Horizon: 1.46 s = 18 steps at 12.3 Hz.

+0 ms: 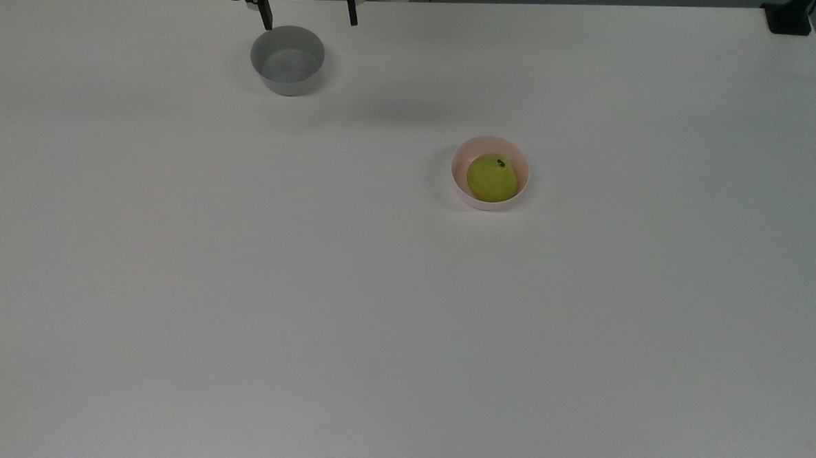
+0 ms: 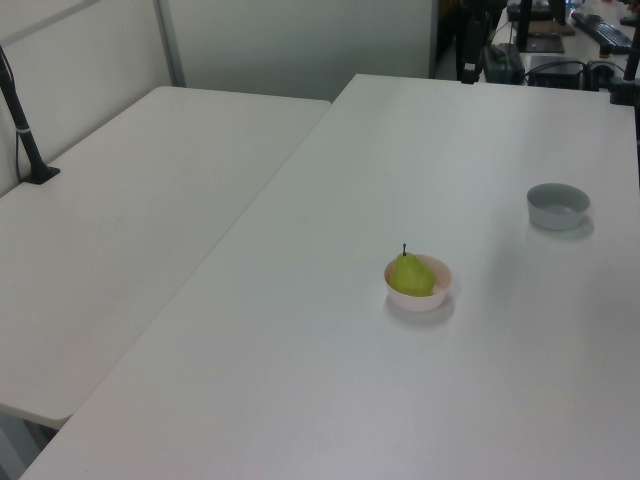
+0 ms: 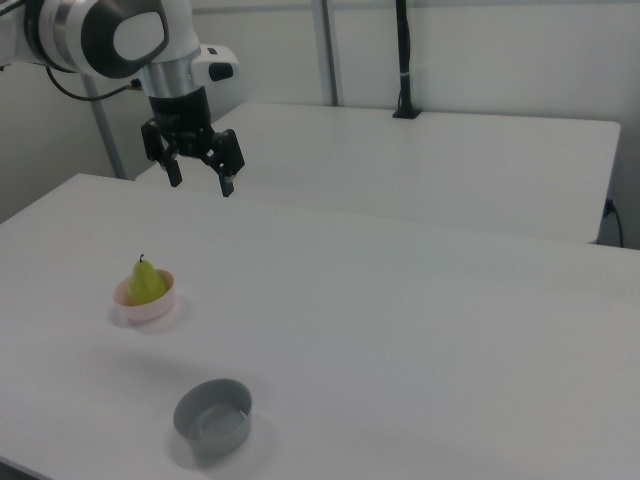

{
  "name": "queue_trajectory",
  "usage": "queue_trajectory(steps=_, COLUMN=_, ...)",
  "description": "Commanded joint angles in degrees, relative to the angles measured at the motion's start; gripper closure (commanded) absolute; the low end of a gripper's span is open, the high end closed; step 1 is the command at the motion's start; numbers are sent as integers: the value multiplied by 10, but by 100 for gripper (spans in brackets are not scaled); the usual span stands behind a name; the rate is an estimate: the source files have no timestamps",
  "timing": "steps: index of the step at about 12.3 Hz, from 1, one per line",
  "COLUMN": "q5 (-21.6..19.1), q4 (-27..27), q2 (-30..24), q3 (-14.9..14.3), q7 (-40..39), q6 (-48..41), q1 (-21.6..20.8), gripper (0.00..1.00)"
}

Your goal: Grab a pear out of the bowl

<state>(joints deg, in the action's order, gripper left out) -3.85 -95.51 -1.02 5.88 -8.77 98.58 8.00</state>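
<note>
A: Grey bowl point(image 3: 212, 417) sits closest in the right view, nothing visible in it. Not our target.

B: Agreed. Where's the pear?

A: Pear point(image 1: 492, 177) is in the pink bowl point(image 1: 461, 180), stem up, leaning a bit toward the top view's right. It takes up most of the bowl. Left view has it at mid-worktop point(image 2: 300, 380), grey bowl well apart toward the left view's right.

B: Tool status?

A: Tool point(image 3: 199, 180) is released, fingers spread wide, nothing between them. It hangs high above the worktop, pointing down. In the top view its fingertips show at the far edge, just beside the grey bowl's rim, well apart from the pink bowl.

B: So progress is zero?

A: Effectively. Pear untouched, fully seated in the bowl. No approach to it yet, as far as I can judge.

B: What's left?

A: Everything: traverse over to the pink bowl, line up over the pear, descend, close, lift clear.

B: Any concerns?

A: Bowl wall sits close around the fruit, so finger clearance inside the rim looks tight. Bowl looks light; I'd guess it could lift or slide with the pear. Rounded skin may slip if the grip lands low on the taper.
</note>
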Motion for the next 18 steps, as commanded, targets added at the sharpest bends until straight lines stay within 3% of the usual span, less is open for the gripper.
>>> queue_trajectory(steps=1, q5=-3, q4=-4, q2=-3, q3=-2, q7=-8, q6=4, q1=-5, gripper=0)
queue_trajectory(steps=13, q5=3, q4=-4, q2=-3, q3=-3, q7=-18, q6=3, q1=-6, gripper=0)
queue_trajectory(steps=18, q5=17, q4=-6, q2=0, q3=-3, q7=-125, q6=-6, q1=-8, gripper=0)
